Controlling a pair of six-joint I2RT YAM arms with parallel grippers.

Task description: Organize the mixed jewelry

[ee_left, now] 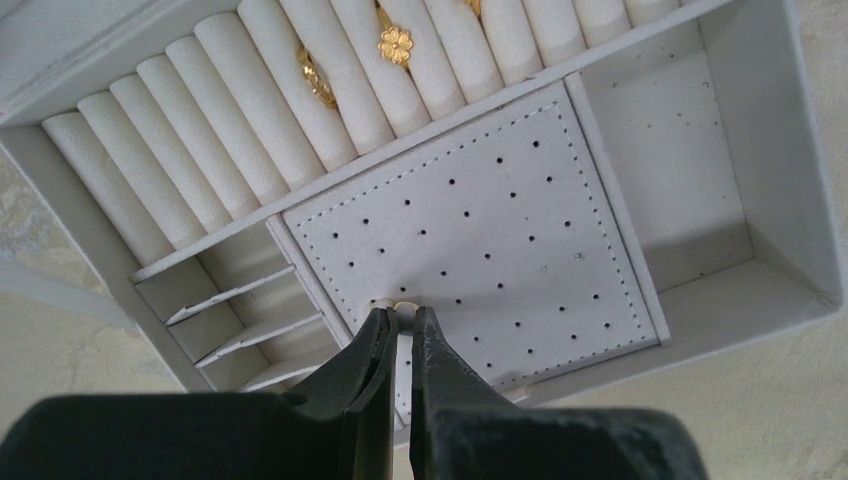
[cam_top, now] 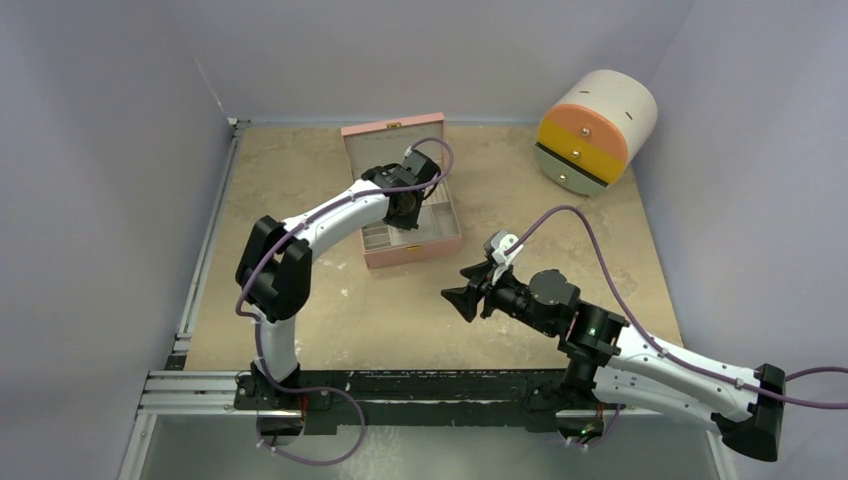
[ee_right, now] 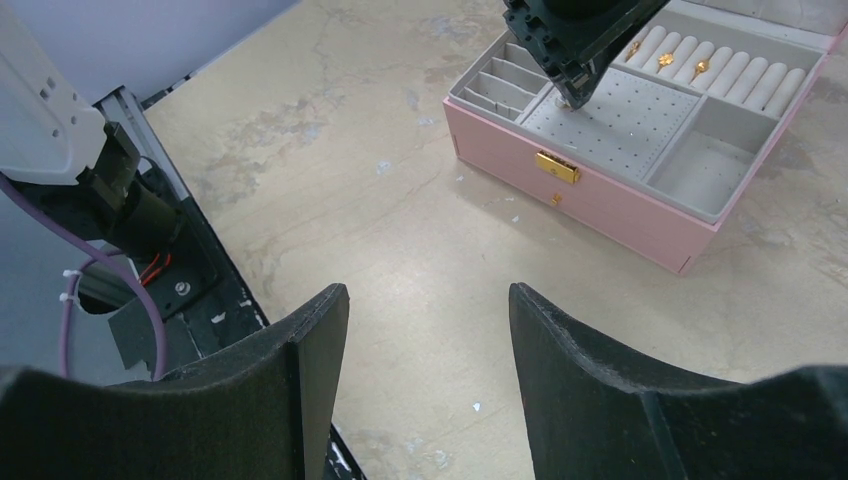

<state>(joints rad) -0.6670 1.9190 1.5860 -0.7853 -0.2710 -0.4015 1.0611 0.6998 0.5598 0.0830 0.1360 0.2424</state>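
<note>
My left fingers [ee_left: 384, 326], closed on a tiny gold piece [ee_left: 397, 303] at the edge of the dotted pad [ee_left: 480, 210], should push it straight into a hole; my right fingers [ee_right: 328, 312] wait open.

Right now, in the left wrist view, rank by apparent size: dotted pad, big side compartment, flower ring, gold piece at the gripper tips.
1. dotted pad
2. big side compartment
3. flower ring and gold piece: look alike; the piece is partly hidden, so unranked.

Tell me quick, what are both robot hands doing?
Left hand: closed on a tiny gold piece.
Right hand: open, empty.
</note>
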